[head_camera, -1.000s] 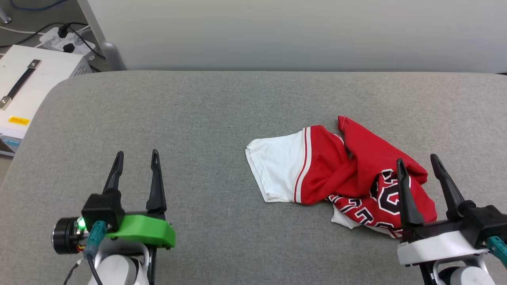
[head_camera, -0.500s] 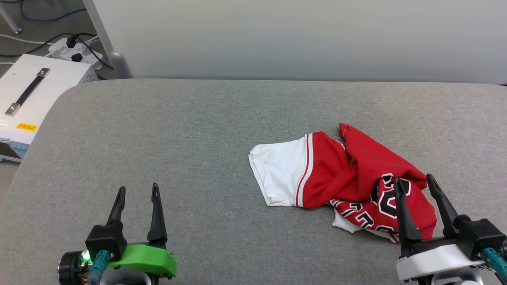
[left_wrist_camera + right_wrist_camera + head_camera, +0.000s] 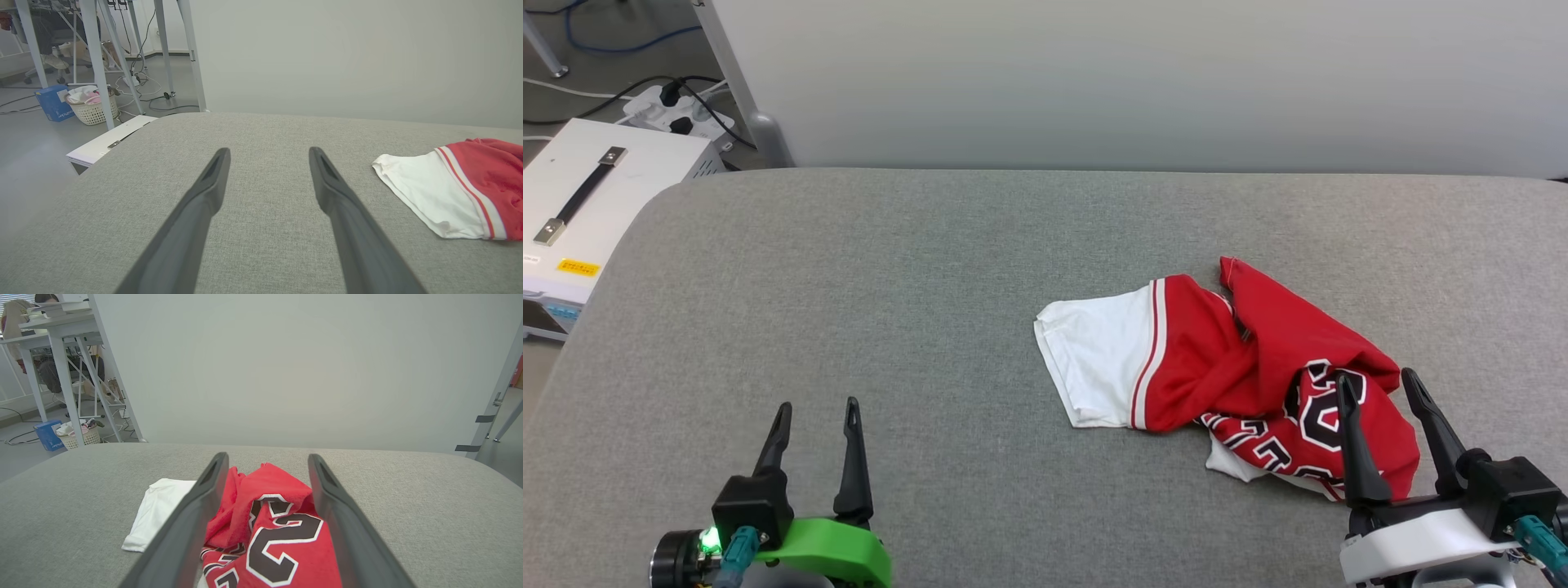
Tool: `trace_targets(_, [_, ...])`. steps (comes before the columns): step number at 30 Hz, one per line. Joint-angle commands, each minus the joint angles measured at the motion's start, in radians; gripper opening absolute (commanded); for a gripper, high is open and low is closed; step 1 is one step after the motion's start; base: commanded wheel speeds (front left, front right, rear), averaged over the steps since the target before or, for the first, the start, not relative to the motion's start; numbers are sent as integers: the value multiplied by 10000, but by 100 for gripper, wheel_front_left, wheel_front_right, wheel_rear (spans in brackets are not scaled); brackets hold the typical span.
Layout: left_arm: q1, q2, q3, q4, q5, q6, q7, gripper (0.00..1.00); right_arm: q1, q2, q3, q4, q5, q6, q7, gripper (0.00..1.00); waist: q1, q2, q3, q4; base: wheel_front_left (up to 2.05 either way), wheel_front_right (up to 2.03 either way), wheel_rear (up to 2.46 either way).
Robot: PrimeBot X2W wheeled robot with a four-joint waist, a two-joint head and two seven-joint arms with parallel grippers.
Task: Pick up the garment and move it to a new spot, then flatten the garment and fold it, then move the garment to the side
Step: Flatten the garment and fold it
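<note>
Head view: the red jersey T-shirt (image 3: 1258, 351) lies crumpled right of centre on the grey woven table (image 3: 890, 269), one white sleeve (image 3: 1094, 359) with striped trim spread leftward. The left gripper (image 3: 818, 403) is well apart from it, fingers spread; the right gripper (image 3: 1374, 375), fingers spread too, is at its near end
Left wrist view: a white lattice basket (image 3: 93, 114) on the floor holds pale cloths (image 3: 83, 96)
Right wrist view: a black, white-edged "2" shows between the parted fingers

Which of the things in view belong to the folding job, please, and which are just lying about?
Job: the garment, crumpled on the grey table; the left gripper and right gripper, both open.
Lying about: the white case, the power strip, the laundry basket, the blue box.
</note>
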Motion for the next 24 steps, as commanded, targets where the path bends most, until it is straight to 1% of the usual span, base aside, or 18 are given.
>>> trace_targets(1, [88, -81, 34, 52, 122, -114, -57, 100, 121, -5, 10, 28, 51, -7, -90, 100, 0, -1, 20, -22, 0, 0, 0])
trace_targets(4, [-253, -70, 0, 179, 187, -446, -57, 100, 33, -5, 21, 1, 52, -7, -90, 100, 0, -1, 127, -61, 0, 0, 0])
trace_targets(7, [-961, 76, -30, 317, 265, -720, -57, 100, -112, -5, 57, -26, 45, -7, -90, 100, 0, -1, 302, -123, 0, 0, 0])
trace_targets(11, [-2468, 471, -341, 439, 463, -1060, -57, 100, -338, -5, 131, -68, 29, -7, -90, 100, 0, -1, 574, -269, 0, 0, 0])
trace_targets(14, [-3533, 719, -606, 614, 357, -1204, -57, 100, -493, -5, 178, -118, 32, -7, -90, 100, 0, -1, 817, -444, 0, 0, 0])
trace_targets(16, [-4270, 969, -906, 880, 312, -1262, -57, 100, -607, -5, 205, -148, 32, -7, -90, 100, 0, -1, 1012, -589, 0, 0, 0])
trace_targets(19, [-5464, 1313, -1451, 1486, -50, -1303, -23, 100, -803, -5, 228, -181, 49, -7, -90, 100, 0, -1, 1305, -820, 0, 0, 0])
trace_targets(22, [-6580, 1770, -2484, 2026, -674, -1310, 469, 100, -943, -5, 237, -210, 74, -7, -90, 100, 0, -1, 1567, -1018, 0, 0, 0])
trace_targets(24, [-7311, 2065, -3244, 2371, -1228, -1311, 1013, 100, -1025, -5, 247, -229, 86, -7, -90, 100, 0, -1, 1729, -1126, 0, 0, 0])
